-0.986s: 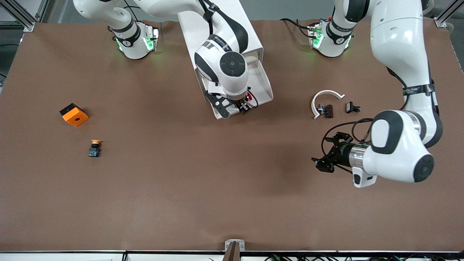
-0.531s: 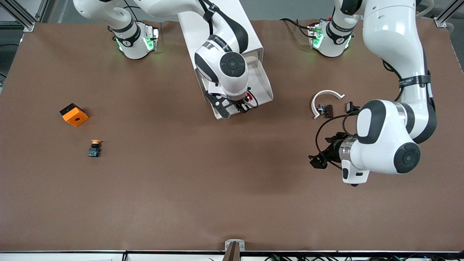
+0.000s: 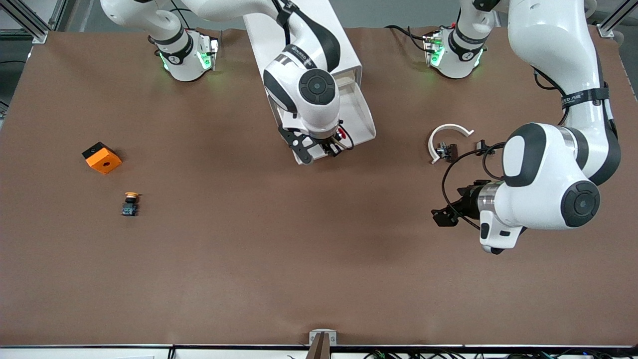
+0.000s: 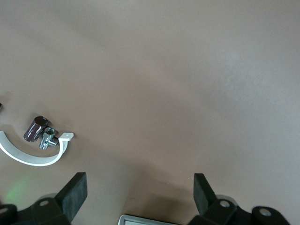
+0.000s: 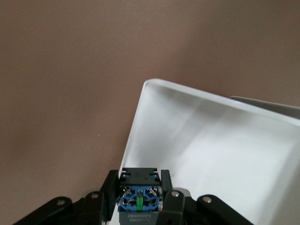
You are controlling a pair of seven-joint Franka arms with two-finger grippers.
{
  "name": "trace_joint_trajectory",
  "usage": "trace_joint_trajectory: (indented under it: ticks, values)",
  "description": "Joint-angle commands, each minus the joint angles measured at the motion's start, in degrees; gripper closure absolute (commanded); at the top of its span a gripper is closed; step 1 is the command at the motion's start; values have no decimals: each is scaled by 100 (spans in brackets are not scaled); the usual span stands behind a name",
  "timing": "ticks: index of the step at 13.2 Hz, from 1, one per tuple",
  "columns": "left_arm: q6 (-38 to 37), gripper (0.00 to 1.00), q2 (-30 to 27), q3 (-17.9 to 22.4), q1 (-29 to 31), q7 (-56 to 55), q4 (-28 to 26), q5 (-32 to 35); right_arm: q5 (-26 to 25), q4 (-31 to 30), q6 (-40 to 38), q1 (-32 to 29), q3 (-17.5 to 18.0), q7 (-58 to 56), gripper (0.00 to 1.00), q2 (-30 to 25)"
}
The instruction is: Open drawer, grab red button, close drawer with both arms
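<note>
The white cabinet stands between the arm bases, with one drawer pulled out toward the front camera. My right gripper hangs over the drawer's front edge, shut on the button, whose red cap shows beside the fingers. In the right wrist view the button's bluish base sits between the shut fingers, above the white drawer tray. My left gripper is open and empty over bare table toward the left arm's end. The left wrist view shows its fingers wide apart.
A white curved piece with a small dark cylinder and metal part lies near the left gripper; it also shows in the left wrist view. An orange block and a yellow-capped switch lie toward the right arm's end.
The left arm's elbow and wrist have swung while its open gripper stayed over nearly the same spot. The right gripper, holding the button, has shifted slightly to the left in the front view.
</note>
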Motion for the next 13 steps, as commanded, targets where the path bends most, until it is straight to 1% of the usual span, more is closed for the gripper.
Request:
trace_joint_trajectory:
  ticks: [1, 2, 3, 4, 5, 8, 9, 12, 13]
  values:
    - [318, 0, -260, 8, -245, 97, -424, 204, 309, 465, -696, -318, 57, -410, 67, -37]
    - [476, 0, -304, 8, -333, 97, -556, 204, 328, 536, -899, -414, 49, -613, 67, -116]
    - [651, 0, -374, 8, -403, 97, -679, 204, 328, 545, -1032, -546, 49, -876, 67, -334]
    - [766, 0, -400, 8, -517, 97, -759, 213, 345, 545, -1059, -652, 31, -1270, 69, -501]
    - [828, 0, -418, 8, -605, 97, -777, 326, 319, 536, -1129, -775, 14, -1744, 72, -677]
    - [1188, 0, -453, 8, -1018, 97, -1066, 573, 232, 545, -1813, -1240, -30, -3404, 73, -907]
    - [1328, 0, -471, 8, -1115, 97, -1154, 582, 118, 545, -1893, -1450, -22, -3993, 73, -933]
    - [1706, 0, -471, 17, -1484, 97, -1418, 582, -523, 519, -2052, -2057, -13, -5803, 72, -934]
    - [1821, 0, -471, 8, -1572, 97, -1497, 608, -612, 501, -2026, -2294, -13, -6314, 72, -908]
